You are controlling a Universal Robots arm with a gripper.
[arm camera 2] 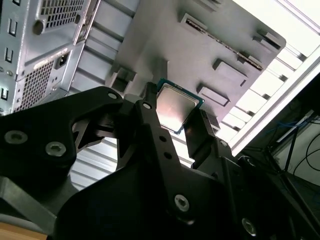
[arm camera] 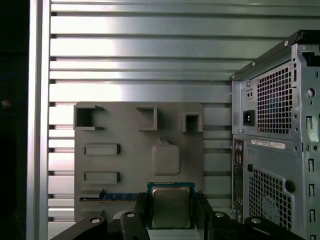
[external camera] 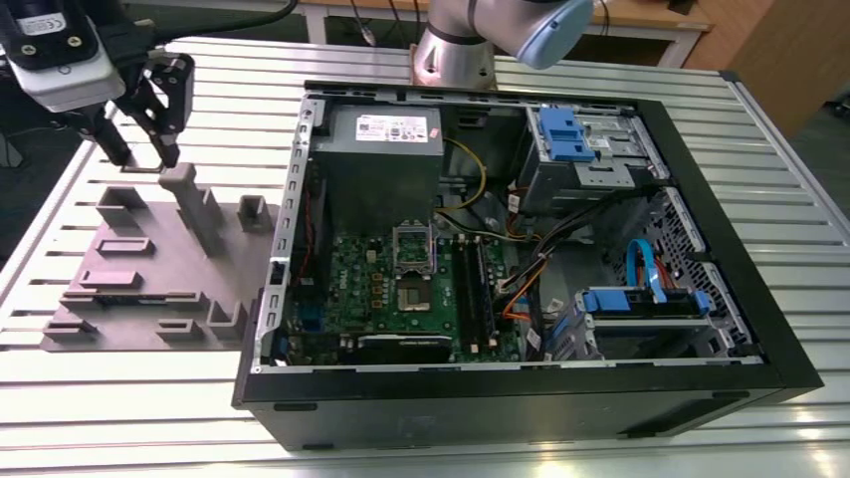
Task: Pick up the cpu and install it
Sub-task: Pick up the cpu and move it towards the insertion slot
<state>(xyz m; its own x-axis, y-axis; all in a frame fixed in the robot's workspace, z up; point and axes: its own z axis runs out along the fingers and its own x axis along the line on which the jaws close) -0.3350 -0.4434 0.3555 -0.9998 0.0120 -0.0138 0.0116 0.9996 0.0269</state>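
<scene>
Jaws, exterior view: you have them at the upper left of the frame, over the far end of the grey fixture plate (external camera: 146, 274). From here you cannot tell what sits between them.
Arm, exterior view: the base of the arm (external camera: 459, 50) stands at the top middle of the frame, behind the computer case (external camera: 505, 408).
Case, exterior view: it lies open on the slatted table (external camera: 133, 418), taking the middle and right of the frame, just beside the plate.
Motherboard, exterior view: the green motherboard (external camera: 385, 299) lies on the case floor, left of centre. The silver socket frame (external camera: 414, 249) is near its middle, well apart from your jaws.
Cpu, second wrist view: the cpu (arm camera 2: 176, 105) sits between the two black fingers (arm camera 2: 150, 115), pale metal top toward the camera and a green rim round it, with the plate (arm camera 2: 200, 45) behind it.
Jaws, second wrist view: they are clenched on the cpu, one finger against each of two opposite edges.
Cpu, first wrist view: you see the cpu (arm camera: 170, 206) level over the plate (arm camera: 130, 150), at its edge nearest the camera, pinched from both sides.
Plate, first wrist view: a square pad (arm camera: 166, 159) lies just beyond the cpu, a dark blue strip (arm camera: 117, 198) lies beside the cpu, and the case (arm camera: 275, 150) stands next to the plate.
Lift: the cpu hangs well clear of the plate.
</scene>
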